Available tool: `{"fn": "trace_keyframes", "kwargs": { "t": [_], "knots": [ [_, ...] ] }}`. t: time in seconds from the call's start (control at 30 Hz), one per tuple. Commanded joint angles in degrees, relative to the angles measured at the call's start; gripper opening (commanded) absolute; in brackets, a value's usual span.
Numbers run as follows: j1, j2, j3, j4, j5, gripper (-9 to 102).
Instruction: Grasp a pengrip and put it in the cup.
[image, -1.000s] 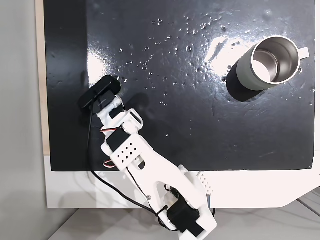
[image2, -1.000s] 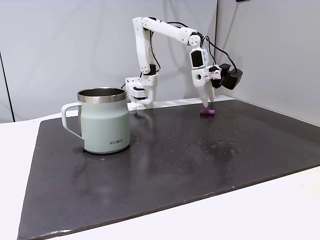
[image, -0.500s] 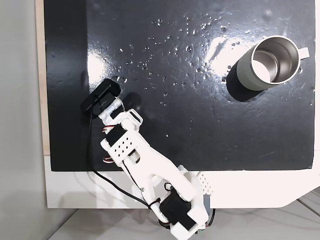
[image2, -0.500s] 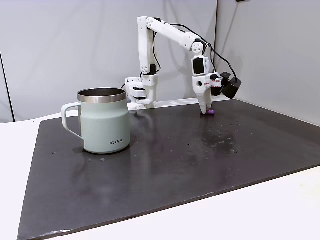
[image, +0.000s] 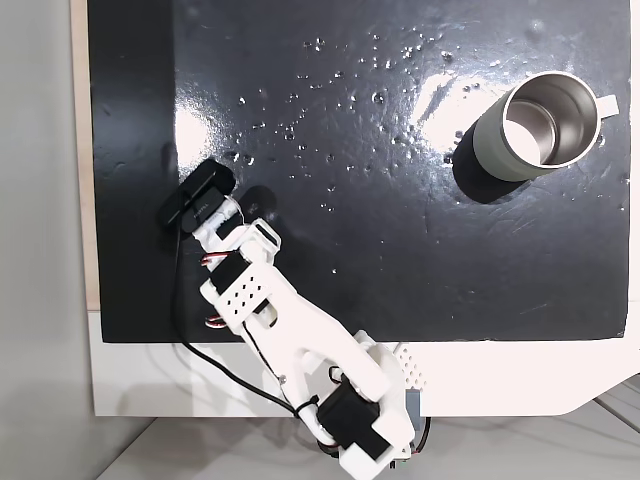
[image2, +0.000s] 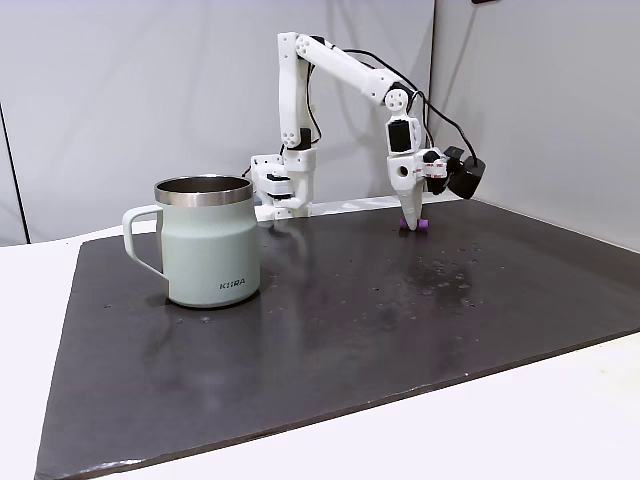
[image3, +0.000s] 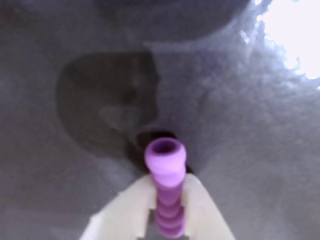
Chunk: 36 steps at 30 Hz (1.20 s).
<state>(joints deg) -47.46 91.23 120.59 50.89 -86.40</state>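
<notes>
Two pale fingers (image3: 200, 210) of my gripper (image3: 167, 200) are clamped on the pengrip (image3: 165, 180), pinching it from either side in the wrist view. It is a small light-purple tube of soft-looking rubber, ringed with rounded ridges along its length, and its open round end juts out sideways from between my fingertips. A shadow of gripper and tube falls on the mat just beyond it.

In a fixed view from the side, my gripper (image2: 411, 222) points straight down near the far edge of the mat (image2: 350, 330), and the pengrip (image2: 419, 225) shows as a purple spot at the fingertips; whether it touches the mat or hangs just above it, I cannot tell.

The cup (image2: 208, 241) stands upright on the mat well apart from me, a pale grey-green mug with a steel rim and its handle on the left in that view. From above, in a fixed view, the cup (image: 538, 127) sits at the upper right and its shiny steel interior is visible.
</notes>
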Motion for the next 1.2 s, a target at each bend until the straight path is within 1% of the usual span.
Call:
{"fn": "trace_keyframes", "kwargs": {
  "t": [0.0, 0.1, 0.2, 0.43, 0.73, 0.87, 1.17],
  "knots": [
    [2.1, 0.4, 1.1, -1.3, -0.4, 3],
    [3.1, 2.0, 1.7, -0.9, -0.3, 0],
    [4.8, 3.8, 1.1, 1.0, 1.1, 0],
    [13.0, 10.9, -2.5, 7.5, 3.0, 0],
    [28.9, 24.7, -5.8, 12.9, 3.0, 0],
    [37.2, 29.0, -7.6, 13.1, 2.9, 0],
    [54.8, 27.5, -19.7, 17.6, 2.8, 0]
  ]
}}
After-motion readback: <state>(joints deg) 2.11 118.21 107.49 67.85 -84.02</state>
